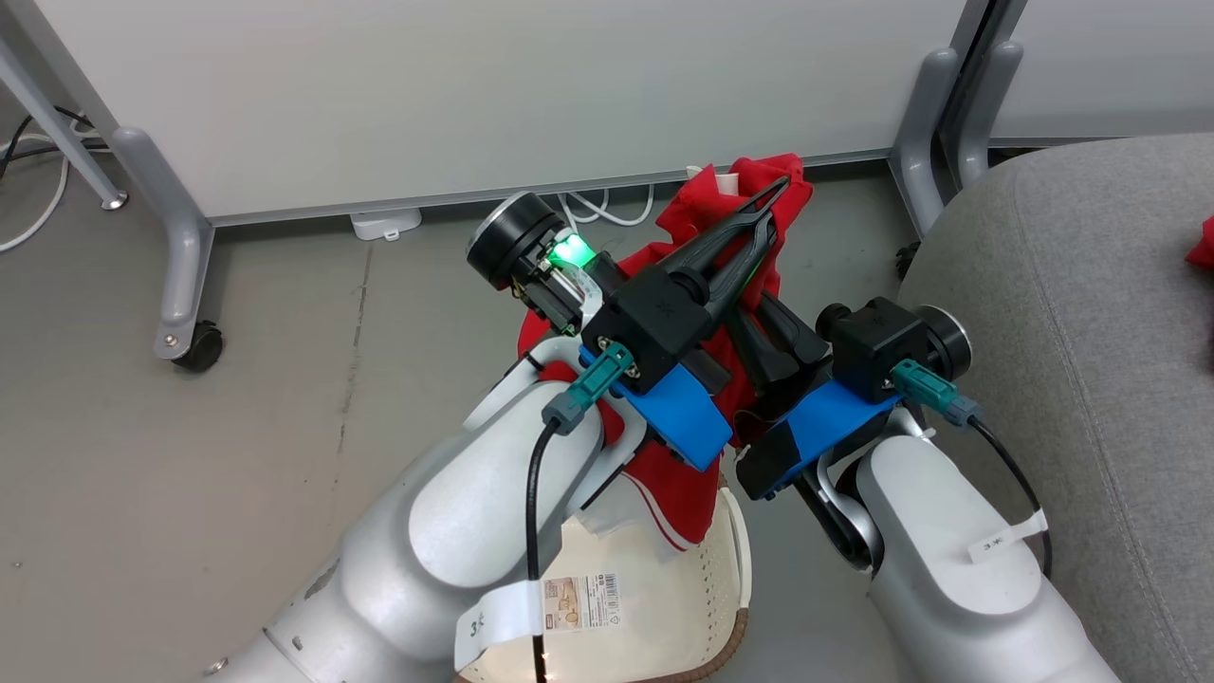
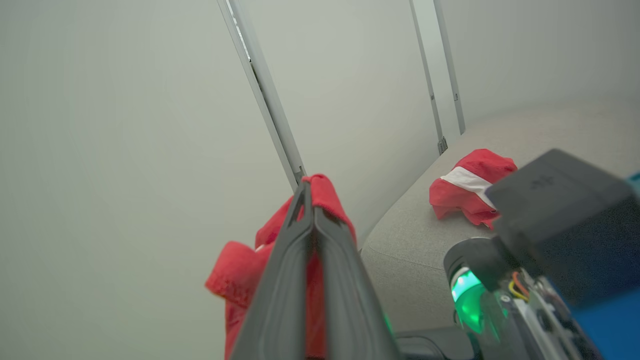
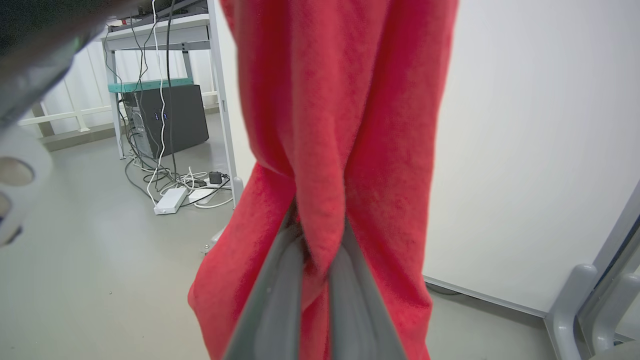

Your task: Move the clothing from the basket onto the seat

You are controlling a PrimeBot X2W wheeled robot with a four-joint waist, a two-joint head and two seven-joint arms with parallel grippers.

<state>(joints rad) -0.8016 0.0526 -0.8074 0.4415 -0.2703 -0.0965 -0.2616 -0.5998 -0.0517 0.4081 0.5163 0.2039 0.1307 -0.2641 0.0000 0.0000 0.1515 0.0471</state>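
Partition leg: grey, on a black caster, standing on the grey floor at the far left, well apart from both arms.
Left gripper: fingers pressed flat together, pinching the top of the cuffed garment. It is raised above the basket, with its tips pointing toward the white partition.
Basket: on the floor under the left forearm. Its cream perforated wall, brown rim and a printed label are visible.
Cuffed garment: bright red and held up by both grippers. Its lower end, with white trim and thin red lines, hangs at the basket's mouth. Whether it touches the basket cannot be told.
Right gripper: fingers drawn narrow, clamping a fold of the same red cloth below the left gripper's hold.
Seat: light grey woven fabric with a stitched seam, at the right, just beside the right arm.
Striped garment: red with a broad white band, lying crumpled on the seat, well apart from both grippers.
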